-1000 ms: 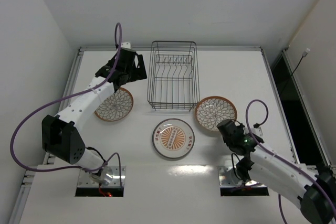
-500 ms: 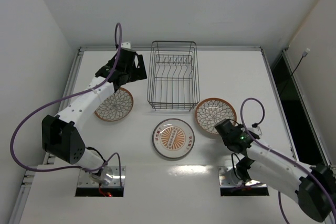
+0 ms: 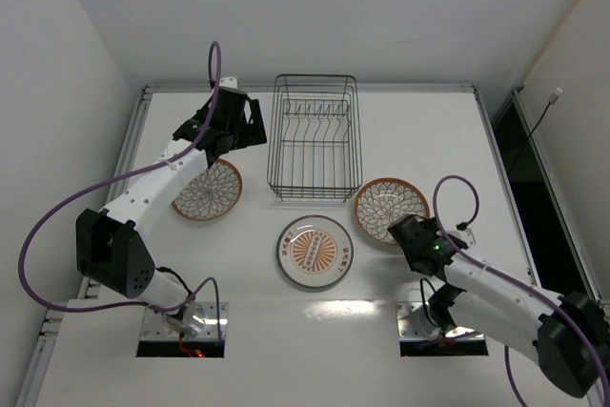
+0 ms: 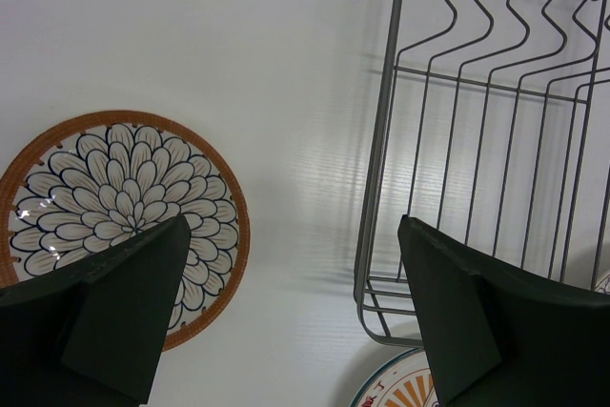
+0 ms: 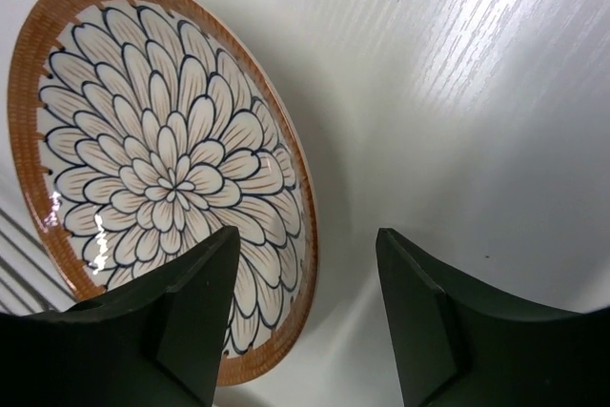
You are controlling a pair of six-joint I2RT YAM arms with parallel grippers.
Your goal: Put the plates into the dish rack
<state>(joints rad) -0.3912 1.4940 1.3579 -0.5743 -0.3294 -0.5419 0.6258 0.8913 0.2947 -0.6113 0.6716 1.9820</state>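
The black wire dish rack (image 3: pixel 313 137) stands at the back centre with nothing in it. A brown-rimmed floral plate (image 3: pixel 207 191) lies flat to its left, a pale-rimmed plate with an orange centre (image 3: pixel 315 251) in front of it, and a second brown-rimmed plate (image 3: pixel 391 207) to its right. My left gripper (image 3: pixel 246 126) hangs open above the table between the left plate (image 4: pixel 119 207) and the rack's corner (image 4: pixel 381 235). My right gripper (image 5: pixel 305 234) is open, low at the right plate's (image 5: pixel 162 178) near rim, one finger over the plate, the other over bare table.
White table (image 3: pixel 429 131) with raised rails along its sides and a wall behind. A purple cable loops over each arm. The pale-rimmed plate's edge (image 4: pixel 400 388) shows just below the rack in the left wrist view.
My right gripper has gone from shut to open and slid a little left toward the right plate's near rim. The left arm has not moved.
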